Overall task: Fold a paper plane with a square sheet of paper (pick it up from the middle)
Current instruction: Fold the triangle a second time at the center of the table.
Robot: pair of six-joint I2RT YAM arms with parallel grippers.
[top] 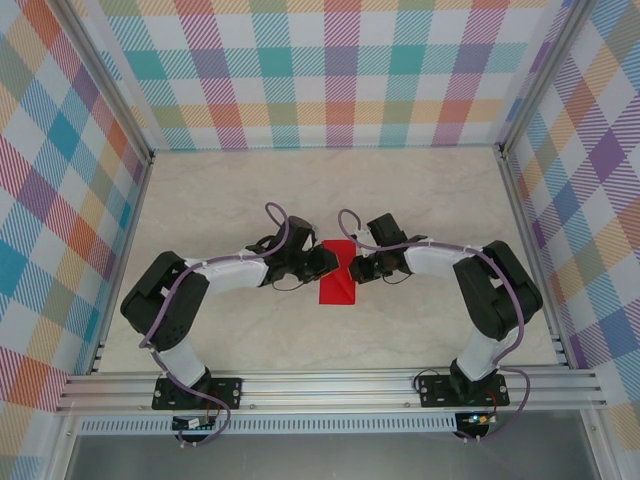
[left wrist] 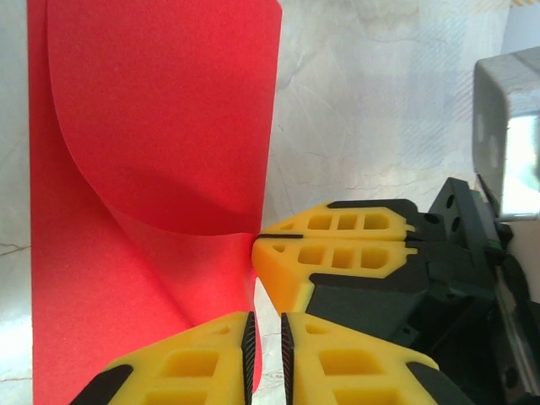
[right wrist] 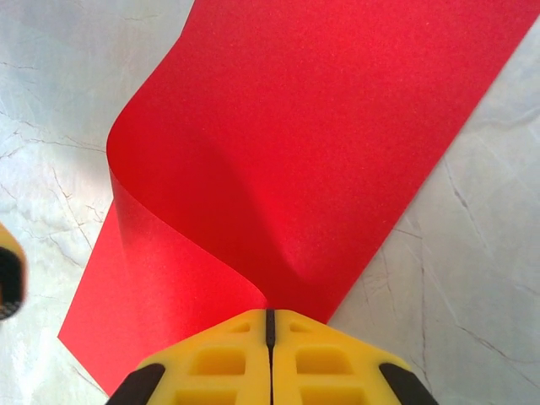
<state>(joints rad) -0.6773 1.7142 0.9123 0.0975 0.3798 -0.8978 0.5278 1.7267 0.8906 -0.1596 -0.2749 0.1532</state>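
Note:
The square sheet of paper (top: 337, 287) is bright red and lies doubled over into a narrow rectangle at the table's middle. My right gripper (right wrist: 270, 314) is shut on its edge, and the upper layer (right wrist: 321, 126) curls up from the pinch. In the left wrist view the paper (left wrist: 160, 126) bulges upward, with my right gripper (left wrist: 257, 239) clamped on it from the right. My left gripper (left wrist: 266, 354) stands open by a narrow gap. The paper's edge runs along its left pad and bare table shows between the pads. From above, the left gripper (top: 328, 262) and right gripper (top: 353, 268) meet over the sheet.
The marble-look table (top: 250, 200) is walled by plaid panels (top: 330, 70) at the back and sides. An aluminium rail (top: 330, 385) carrying both arm bases crosses the near edge. A blurred left fingertip (right wrist: 8, 278) shows at the right wrist view's left border.

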